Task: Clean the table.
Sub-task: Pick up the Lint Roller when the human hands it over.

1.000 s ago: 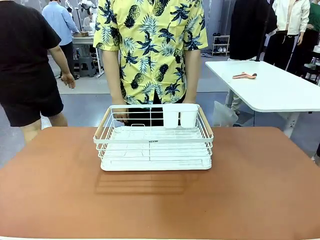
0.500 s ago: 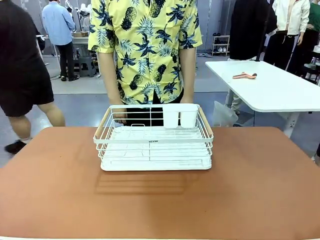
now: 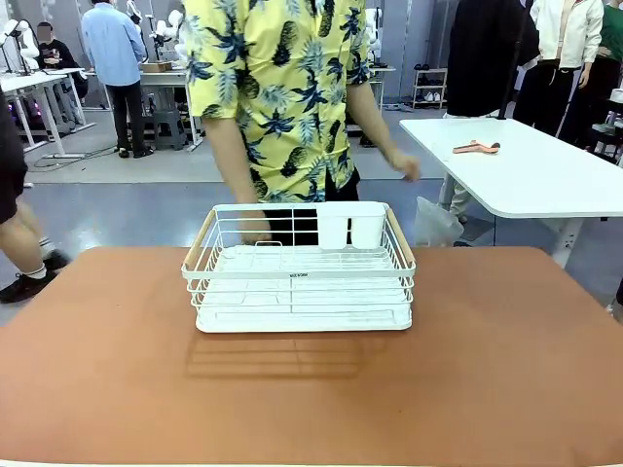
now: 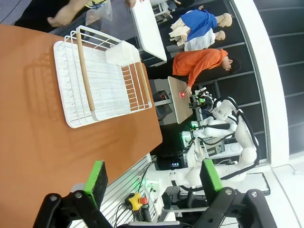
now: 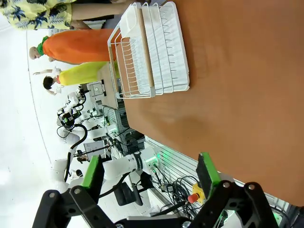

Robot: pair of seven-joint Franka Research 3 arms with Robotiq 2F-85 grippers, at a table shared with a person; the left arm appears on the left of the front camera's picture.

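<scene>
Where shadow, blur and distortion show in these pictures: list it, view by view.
Front view: the dish rack throws a soft barred shadow toward the camera on the table; the person's hand is motion-blurred. Left wrist view: rolled sideways, wide-angle bending at the edges. Right wrist view: also rolled, background washed out white at the left.

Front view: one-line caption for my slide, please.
White wire dish rack sits on the reddish-brown table, a person in a yellow print shirt standing at its far side.

Left gripper (image 4: 154, 176) with black angular fingers (image 4: 66, 211), bright green pads (image 4: 99, 176), pale round screws (image 4: 50, 197) at the joints, right gripper (image 5: 149, 171) built the same
</scene>
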